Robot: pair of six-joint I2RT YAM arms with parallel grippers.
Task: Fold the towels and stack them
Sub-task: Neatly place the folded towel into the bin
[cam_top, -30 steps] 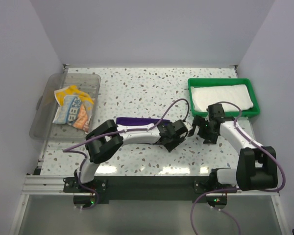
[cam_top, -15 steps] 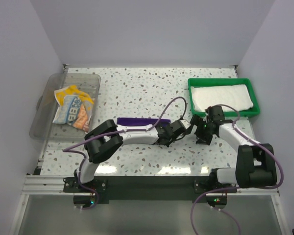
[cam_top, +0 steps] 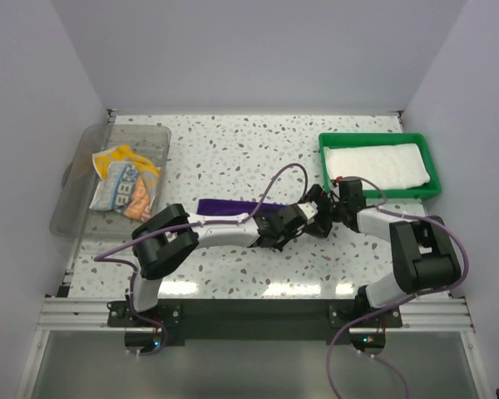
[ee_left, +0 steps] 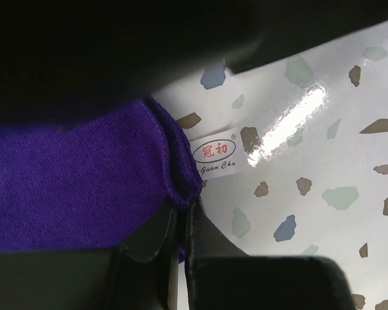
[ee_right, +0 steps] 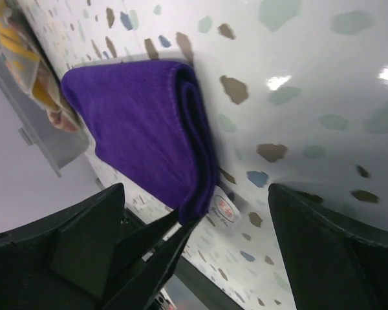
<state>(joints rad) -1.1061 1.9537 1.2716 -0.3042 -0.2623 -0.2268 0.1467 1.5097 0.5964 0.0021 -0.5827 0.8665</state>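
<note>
A folded deep purple towel (cam_top: 229, 206) lies mid-table. My left gripper (cam_top: 284, 223) is shut on its near right corner; the left wrist view shows the fingers (ee_left: 197, 232) pinching the purple hem (ee_left: 71, 174) beside a white label (ee_left: 215, 155). My right gripper (cam_top: 320, 208) sits just right of that corner, open, and nothing lies between its fingers (ee_right: 336, 245). The right wrist view shows the purple towel (ee_right: 149, 129) in front of it. A white towel (cam_top: 374, 166) lies in the green tray (cam_top: 326, 150). The lettered towel (cam_top: 125, 184) lies crumpled in the clear bin (cam_top: 83, 158).
The green tray stands at the back right and the clear bin at the back left. White walls close in the table on three sides. Purple cables (cam_top: 274, 179) arc over both arms.
My left gripper has shut on the purple towel's corner. The right arm has swung left, close to the left gripper, and stays open.
</note>
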